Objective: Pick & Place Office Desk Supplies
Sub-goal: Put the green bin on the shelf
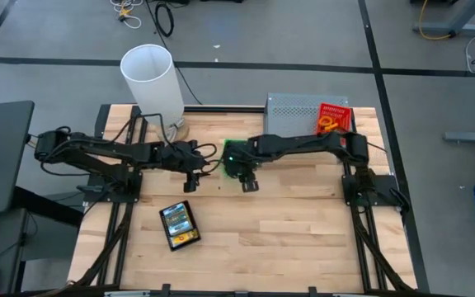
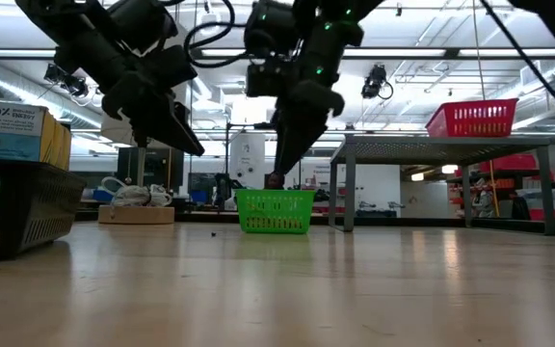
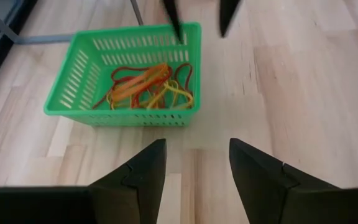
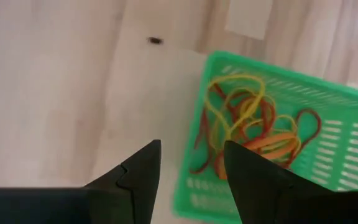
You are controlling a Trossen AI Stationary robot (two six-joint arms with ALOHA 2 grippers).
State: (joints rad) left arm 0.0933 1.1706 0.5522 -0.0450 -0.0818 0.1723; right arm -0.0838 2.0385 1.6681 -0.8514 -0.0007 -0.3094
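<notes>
- A light wooden tabletop (image 1: 270, 239) carries two dark robot arms that meet near its middle, seen from above.
- A small green tray (image 3: 129, 78) with slotted walls sits on the tabletop between the two arms, toward the far side of the wood.
- Inside the green tray lies a tangle of loop bands (image 3: 148, 87) in orange, yellow and dark red.
- The left pincer (image 3: 194, 165) hangs above the bare wood just beside the tray, its two dark fingers apart with nothing between them.
- The right pincer (image 4: 191, 165) hovers over the tray's edge, partly above the wood and partly above the bands; its fingers are also apart and hold nothing.
- In the level view both pincers hang clear of the tabletop, the right one directly above the green tray (image 2: 275, 211).
- A black tray (image 1: 179, 225) holding a colourful crayon box rests on the near left part of the tabletop, well apart from both arms.
- A red tray (image 1: 333, 119) with orange bands sits on a grey metal riser (image 1: 291, 110) at the far right corner.
- A tall white cylinder (image 1: 152, 81) stands at the far left edge of the tabletop.
</notes>
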